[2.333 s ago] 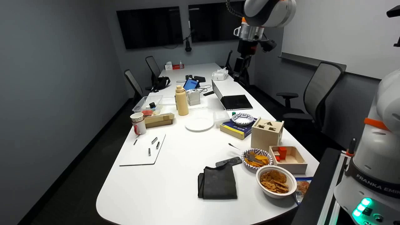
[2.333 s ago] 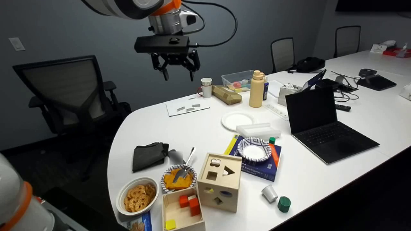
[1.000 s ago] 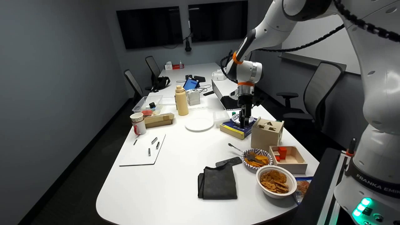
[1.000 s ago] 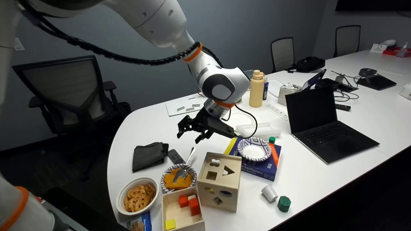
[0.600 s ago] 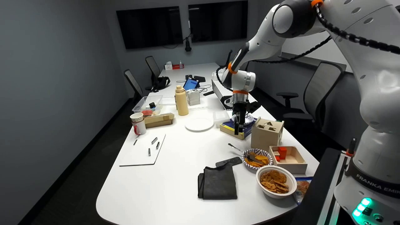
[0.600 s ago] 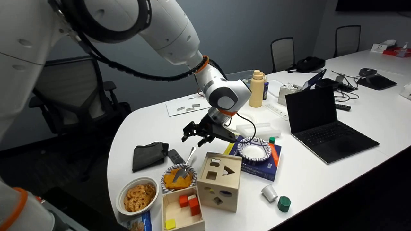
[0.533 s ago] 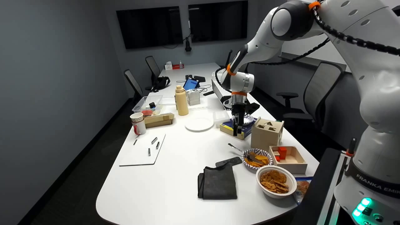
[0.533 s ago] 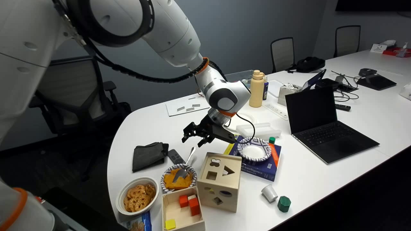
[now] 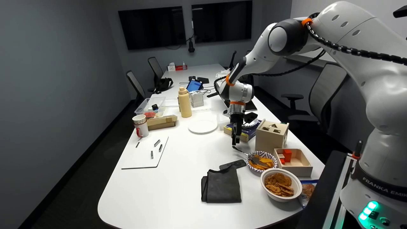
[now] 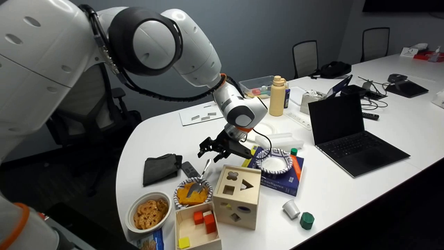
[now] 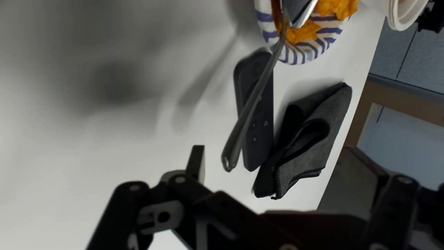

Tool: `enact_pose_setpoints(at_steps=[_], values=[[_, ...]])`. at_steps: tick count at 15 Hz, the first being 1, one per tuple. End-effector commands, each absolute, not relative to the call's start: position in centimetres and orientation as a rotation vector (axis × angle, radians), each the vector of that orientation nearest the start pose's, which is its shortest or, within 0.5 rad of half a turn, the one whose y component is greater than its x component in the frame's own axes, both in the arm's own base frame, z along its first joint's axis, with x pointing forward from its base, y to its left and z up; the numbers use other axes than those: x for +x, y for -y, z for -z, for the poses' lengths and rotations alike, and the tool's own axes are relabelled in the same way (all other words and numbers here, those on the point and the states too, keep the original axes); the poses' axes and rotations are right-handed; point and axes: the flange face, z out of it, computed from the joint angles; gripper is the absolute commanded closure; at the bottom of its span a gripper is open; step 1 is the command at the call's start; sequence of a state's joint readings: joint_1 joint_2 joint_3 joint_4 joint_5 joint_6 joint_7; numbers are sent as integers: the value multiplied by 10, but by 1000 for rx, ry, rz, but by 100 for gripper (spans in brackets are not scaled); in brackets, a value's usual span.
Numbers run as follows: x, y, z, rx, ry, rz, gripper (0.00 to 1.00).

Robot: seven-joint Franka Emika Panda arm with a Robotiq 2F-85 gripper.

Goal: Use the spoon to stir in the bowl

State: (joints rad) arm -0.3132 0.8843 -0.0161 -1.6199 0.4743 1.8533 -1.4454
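Toward the rounded end of the table [image 9: 152, 194], the gripper [image 10: 207, 157] has just come down from well above to the free end of the spoon [image 11: 257, 92]; spoon and containers lie as they did. I take this for the reach to the handle, with the grasp and all the stirring still to do. The fingers [image 11: 197, 159] stand wide apart and have hold of nothing; in the wrist view the handle's end shows in the gap, nearer one finger, but whether it is at their height I cannot tell. Closing too high would likely miss it.

The task's small bowl [image 11: 298, 53], striped round the side, sits in from the long edge by the robot base [image 9: 376, 173]. It holds orange chips [image 10: 192, 199]; the spoon's head rests on them, and the handle juts over the rim toward the table's middle. Just beside it, toward the corner, a larger white bowl [image 9: 279, 198] holds brown crackers [image 10: 147, 217]. On the long-edge side, a wooden tray [image 10: 189, 227] carries red blocks [image 10: 210, 222] and a yellow block [image 10: 184, 243]. By the opposite edge, a clear tub [image 10: 255, 83] has coloured things in it, too small to name.
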Motion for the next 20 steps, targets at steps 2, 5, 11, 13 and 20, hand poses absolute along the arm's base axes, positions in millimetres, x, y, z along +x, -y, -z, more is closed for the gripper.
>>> enact_pose_setpoints(at_steps=[2, 5, 11, 13, 20], values=[[598, 165, -66, -2239, 945, -141, 0], [600, 164, -61, -2234, 952, -185, 0], [600, 157, -54, -2219, 983, -259, 0], [598, 156, -52, -2206, 988, -273, 0], [595, 149, -50, -2170, 988, -292, 0]])
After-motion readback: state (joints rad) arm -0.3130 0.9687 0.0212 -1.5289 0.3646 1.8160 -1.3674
